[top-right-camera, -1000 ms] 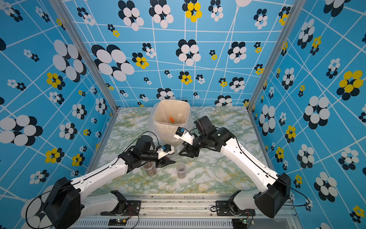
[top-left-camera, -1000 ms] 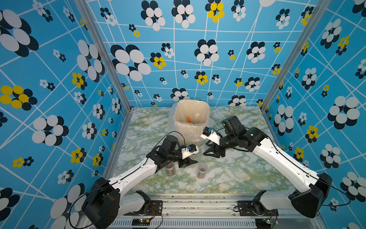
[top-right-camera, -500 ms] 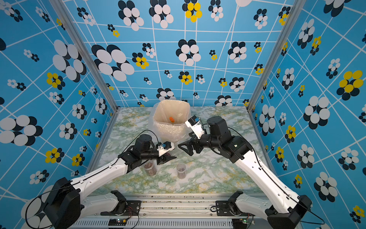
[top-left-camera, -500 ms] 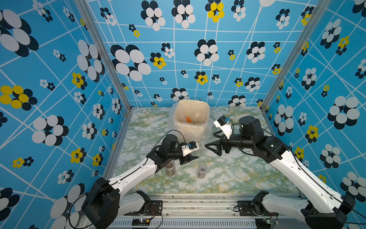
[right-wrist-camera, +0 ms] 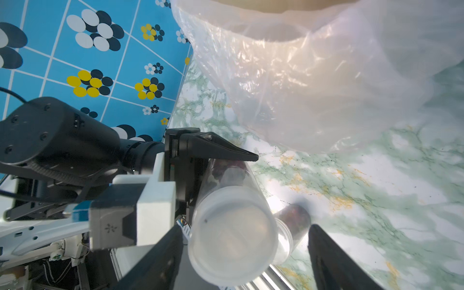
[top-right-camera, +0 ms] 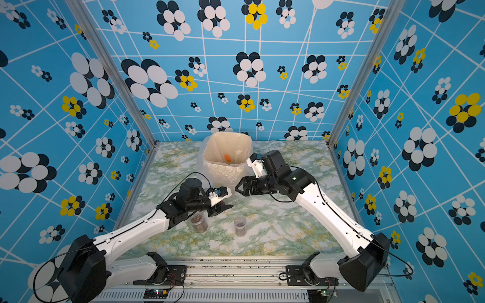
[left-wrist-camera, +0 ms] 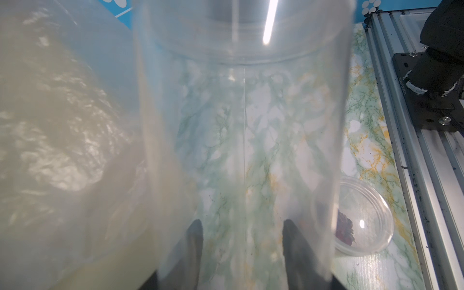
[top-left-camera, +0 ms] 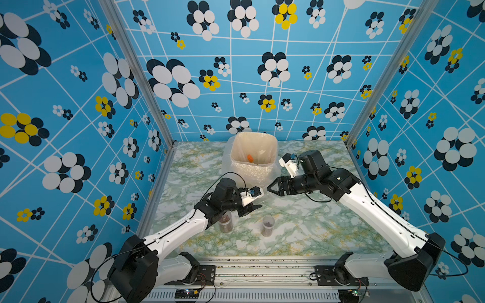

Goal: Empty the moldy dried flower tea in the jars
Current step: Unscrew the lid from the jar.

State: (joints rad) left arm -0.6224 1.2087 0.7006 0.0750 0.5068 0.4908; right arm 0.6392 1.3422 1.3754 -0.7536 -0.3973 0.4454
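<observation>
the right gripper (top-left-camera: 271, 188) is coming back in now. a second ago it was sitting low beside the left gripper (top-left-camera: 251, 210), half a second ago it was swinging up and away past the bin (top-left-camera: 253, 135), and now it's dropping in again in front of the bin, facing the left one. its fingers (right-wrist-camera: 326, 253) are standing spread, one on each side of the lid (right-wrist-camera: 233, 241) in the right wrist view, not touching it.

the left arm is barely shifting through all this. its fingers are pinching the held jar (right-wrist-camera: 233, 185) on its side, well above the desk (top-left-camera: 315, 223), with the lid end pointing at the right gripper. the lid is looking seated, and the moldy dried flower tea (right-wrist-camera: 227, 168) is sitting dark at the far end of that jar.

the other two jars are staying put, upright on the desk. the taller jar (top-left-camera: 225, 223) is tucked by the left forearm and the shorter jar (top-left-camera: 267, 226) is out in the open, both showing tea.

so i'm reading this as a second go at the lid, not a pour. nothing is looking emptied yet. in both top views i'm only making out the orange piece (top-left-camera: 249, 157) in the bin.
</observation>
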